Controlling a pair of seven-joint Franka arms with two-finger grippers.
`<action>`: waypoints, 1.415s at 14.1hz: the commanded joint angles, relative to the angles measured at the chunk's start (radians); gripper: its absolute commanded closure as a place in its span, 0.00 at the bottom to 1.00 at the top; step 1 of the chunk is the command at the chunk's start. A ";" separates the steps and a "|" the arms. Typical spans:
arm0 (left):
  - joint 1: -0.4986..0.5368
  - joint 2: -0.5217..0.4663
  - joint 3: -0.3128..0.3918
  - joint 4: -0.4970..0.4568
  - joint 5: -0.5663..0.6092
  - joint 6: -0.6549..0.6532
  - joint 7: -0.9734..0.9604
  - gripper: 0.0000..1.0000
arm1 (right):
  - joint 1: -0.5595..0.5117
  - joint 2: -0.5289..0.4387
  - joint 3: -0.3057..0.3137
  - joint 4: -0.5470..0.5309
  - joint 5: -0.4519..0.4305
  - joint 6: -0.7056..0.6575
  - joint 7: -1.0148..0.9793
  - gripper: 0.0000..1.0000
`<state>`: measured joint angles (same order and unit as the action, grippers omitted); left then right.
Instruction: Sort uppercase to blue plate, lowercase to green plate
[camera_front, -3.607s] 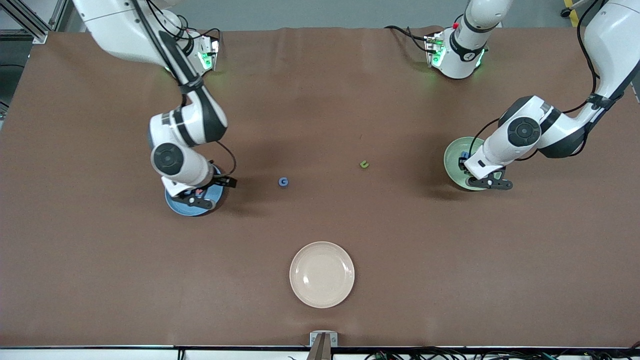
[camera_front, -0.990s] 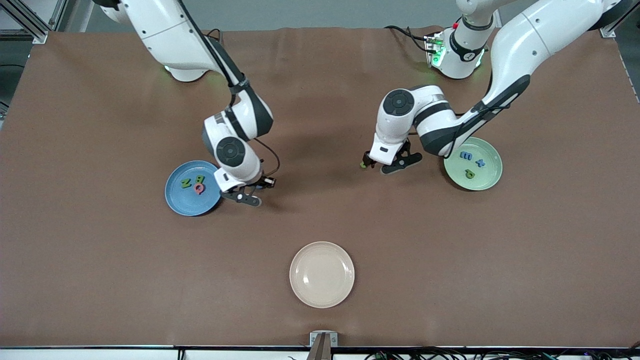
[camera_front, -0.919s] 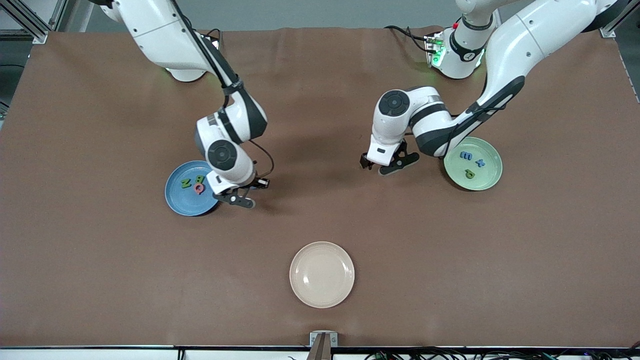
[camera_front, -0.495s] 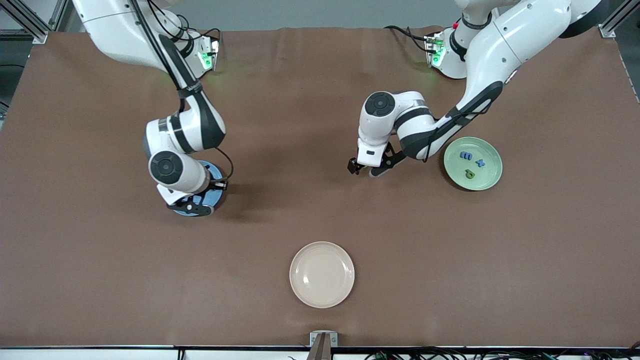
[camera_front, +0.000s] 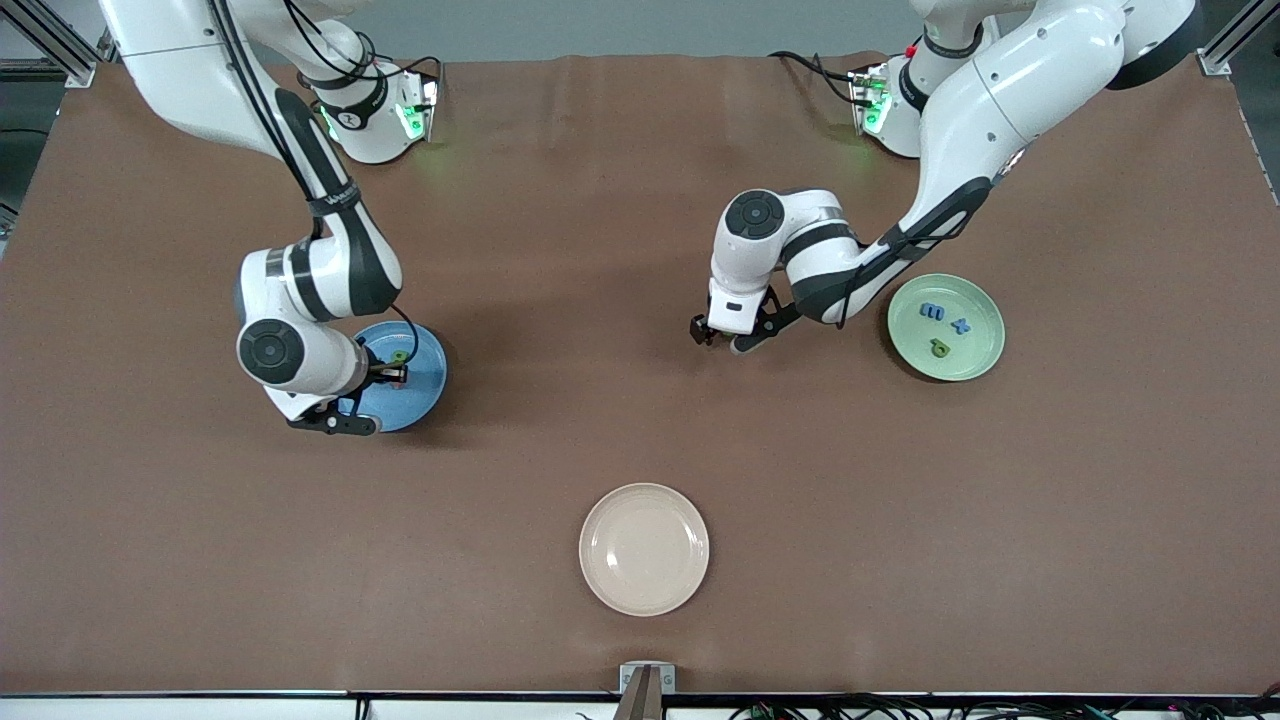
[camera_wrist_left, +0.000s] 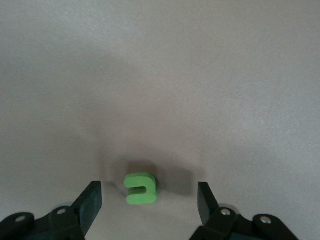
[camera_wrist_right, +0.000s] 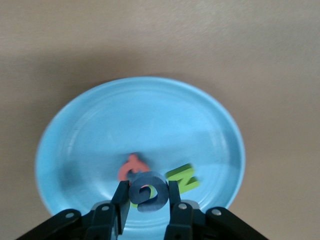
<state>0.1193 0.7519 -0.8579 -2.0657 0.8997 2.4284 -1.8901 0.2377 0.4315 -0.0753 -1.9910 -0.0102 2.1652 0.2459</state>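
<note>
My right tool (camera_wrist_right: 148, 210) pinches the blue foam G (camera_wrist_right: 148, 191) over the round blue plate (camera_wrist_right: 90, 125); my left tool (camera_wrist_left: 149, 201), spread, straddles the green foam u (camera_wrist_left: 140, 188) on the counter (camera_front: 640, 420); these two remain.

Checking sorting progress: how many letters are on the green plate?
3 on the green plate: m farthest from the camera, x just nearer, p nearest. None seems hidden.

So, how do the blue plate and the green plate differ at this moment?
The blue plate is medium blue; the green plate is pale mint.
The blue plate sits toward the right arm's end of the table, the green plate toward the left arm's end.
The right gripper holds the blue G over the blue plate; no gripper is over the green plate.
Both are round, about equal in size, and hold foam letters.
</note>
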 joint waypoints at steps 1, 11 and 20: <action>-0.053 0.006 0.048 0.025 -0.011 0.023 -0.009 0.22 | -0.055 -0.017 0.019 -0.031 -0.019 0.030 -0.060 0.00; -0.058 0.017 0.053 0.032 -0.013 0.024 -0.006 0.70 | -0.057 -0.079 0.019 -0.012 -0.019 -0.066 -0.062 0.00; 0.003 -0.031 0.028 0.033 -0.013 0.009 0.025 0.86 | -0.176 -0.190 0.020 0.319 -0.004 -0.605 -0.244 0.00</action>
<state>0.0927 0.7483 -0.8209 -2.0303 0.8961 2.4489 -1.8862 0.1184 0.2759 -0.0719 -1.6915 -0.0147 1.5981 0.0586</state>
